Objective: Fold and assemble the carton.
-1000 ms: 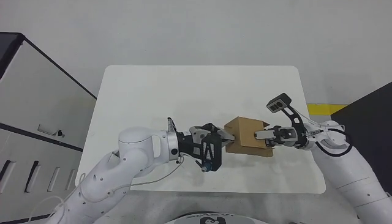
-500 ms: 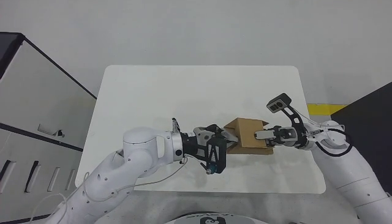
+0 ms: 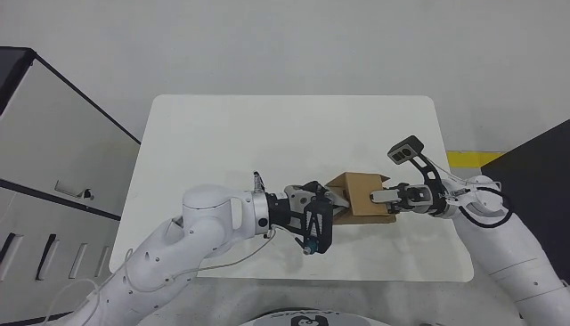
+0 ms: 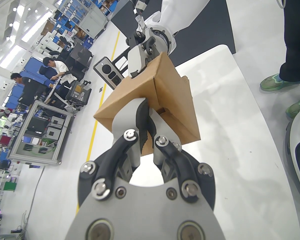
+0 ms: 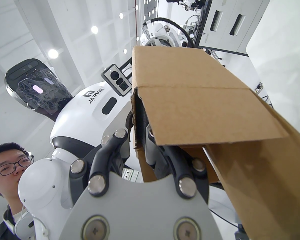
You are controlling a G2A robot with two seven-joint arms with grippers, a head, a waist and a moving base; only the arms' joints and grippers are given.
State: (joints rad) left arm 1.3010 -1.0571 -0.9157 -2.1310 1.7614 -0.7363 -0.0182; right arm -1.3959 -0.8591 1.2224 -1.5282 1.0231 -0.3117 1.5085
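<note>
In the right wrist view the carton (image 5: pixel 190 106) partly hides the right gripper's (image 5: pixel 140 132) fingertips and runs off-frame.

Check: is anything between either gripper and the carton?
Nothing visible stands between them. The left gripper is shut, its fingertips pressing in at one end of the carton, and the right gripper is shut on the carton's wall at the opposite end.

I've got the left hand (image 4: pixel 146 112) shut tight against the near end of the brown carton (image 4: pixel 172 93), fingers pressed together with no cardboard between them. At the far corner the right hand (image 4: pixel 139 67) grips the carton, one white finger lying flat on its upper face. White tabletop (image 4: pixel 230 131) underneath.
</note>
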